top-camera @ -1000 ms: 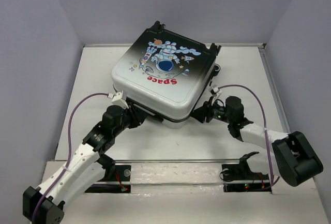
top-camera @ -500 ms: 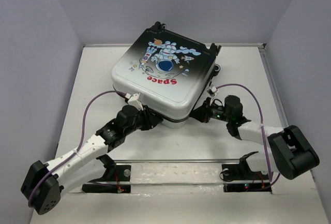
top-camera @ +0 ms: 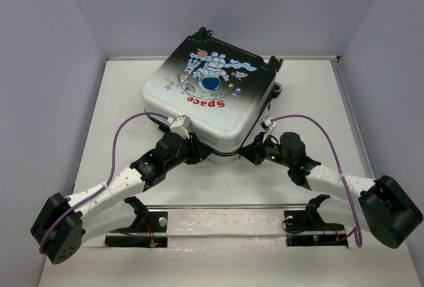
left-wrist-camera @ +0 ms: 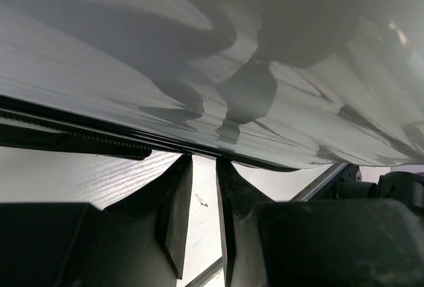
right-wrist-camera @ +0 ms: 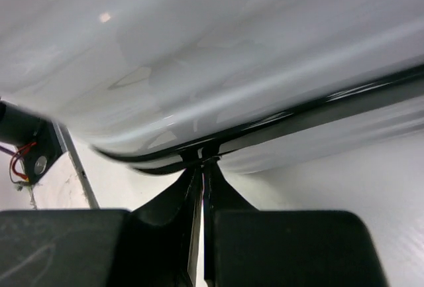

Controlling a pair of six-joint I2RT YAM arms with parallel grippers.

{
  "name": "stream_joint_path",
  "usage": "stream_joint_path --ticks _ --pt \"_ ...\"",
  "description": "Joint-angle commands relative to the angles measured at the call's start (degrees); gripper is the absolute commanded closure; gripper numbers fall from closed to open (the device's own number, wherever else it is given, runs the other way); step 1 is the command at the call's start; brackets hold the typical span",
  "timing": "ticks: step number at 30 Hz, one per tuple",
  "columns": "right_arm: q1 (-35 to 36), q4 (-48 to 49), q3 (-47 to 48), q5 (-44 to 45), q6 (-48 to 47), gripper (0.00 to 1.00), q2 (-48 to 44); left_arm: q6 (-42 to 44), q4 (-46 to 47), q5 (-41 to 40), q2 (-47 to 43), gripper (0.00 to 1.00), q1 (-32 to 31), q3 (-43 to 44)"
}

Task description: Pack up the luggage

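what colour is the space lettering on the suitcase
Red lettering on the suitcase, clearest in top external view.

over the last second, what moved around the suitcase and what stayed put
The left pincer slid rightward along the luggage's near edge toward its front corner, the arm swinging with it. The right pincer edged slightly left toward the same corner, its elbow swinging outward. Nothing was visibly taken hold of or let go. The luggage stayed closed and in place.

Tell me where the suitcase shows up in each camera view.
Top external: suitcase, centre of frame.
Left wrist: suitcase shell fills the upper half.
Right wrist: suitcase shell fills the upper half.
Shared landmark: black zipper seam along its near edge.
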Motion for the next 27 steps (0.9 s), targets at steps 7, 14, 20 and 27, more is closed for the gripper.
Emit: stream_joint_path --ticks 7,14,20,27 --pt "24.21 -30.81 -0.47 20.69 8.13 0.93 -18.02 2.51 10.61 -5.09 11.53 0.69 -0.79 12.16" --pt "34.16 -25.82 10.41 36.04 13.50 0.93 -3.54 4.35 9.74 -5.79 19.10 0.69 -6.85 20.06" --pt "36.37 -23.35 15.63 51.97 17.20 0.93 3.69 9.70 -13.25 -10.63 7.97 0.29 -5.11 28.23" --pt "36.37 -25.99 12.46 52.86 18.08 0.93 -0.88 22.00 -30.60 -2.21 2.49 0.01 23.95 41.50"
